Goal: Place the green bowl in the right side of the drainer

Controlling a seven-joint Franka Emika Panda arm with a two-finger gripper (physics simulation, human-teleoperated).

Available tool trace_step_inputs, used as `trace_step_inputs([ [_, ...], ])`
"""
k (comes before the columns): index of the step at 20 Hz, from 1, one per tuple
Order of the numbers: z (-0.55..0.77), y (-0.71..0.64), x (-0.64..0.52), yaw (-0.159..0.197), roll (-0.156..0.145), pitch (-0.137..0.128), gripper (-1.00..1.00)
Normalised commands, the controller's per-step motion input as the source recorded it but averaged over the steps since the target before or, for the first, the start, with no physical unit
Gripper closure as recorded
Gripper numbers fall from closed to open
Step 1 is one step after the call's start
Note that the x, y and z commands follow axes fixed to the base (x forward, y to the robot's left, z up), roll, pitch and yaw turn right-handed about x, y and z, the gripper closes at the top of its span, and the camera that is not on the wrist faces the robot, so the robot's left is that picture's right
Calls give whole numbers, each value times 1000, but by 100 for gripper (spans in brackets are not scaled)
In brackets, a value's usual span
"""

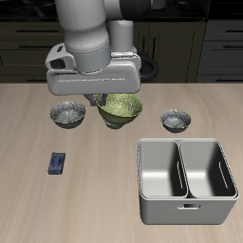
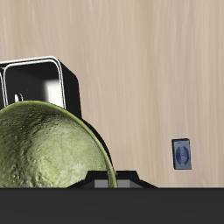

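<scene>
Three grey bowls (image 1: 67,115) (image 1: 175,120), one small blue object (image 1: 57,163) and one two-compartment drainer (image 1: 187,202) sit on the counter (image 1: 28,133). The green bowl is held up by its rim in the pincer (image 1: 104,100), above a small grey one. Bare counter separates bowl from drainer.

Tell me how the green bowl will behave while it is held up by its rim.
The green bowl looks rigid, so it probably keeps its shape. Its round, sloping wall and narrow base suggest it may tilt or swing while gripped at one rim point. The mottled inside looks rough rather than glossy, so slipping seems less likely.
</scene>
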Motion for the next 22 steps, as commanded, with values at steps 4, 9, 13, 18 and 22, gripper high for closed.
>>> trace_step_inputs([
  [4,-85,249,22,12,-23,9,100],
  [9,-40,302,23,15,-30,-2,100],
  [13,36,249,76,-11,-51,-14,100],
  [18,-20,159,56,-6,-8,6,100],
  [22,-36,107,23,11,-1,-3,100],
])
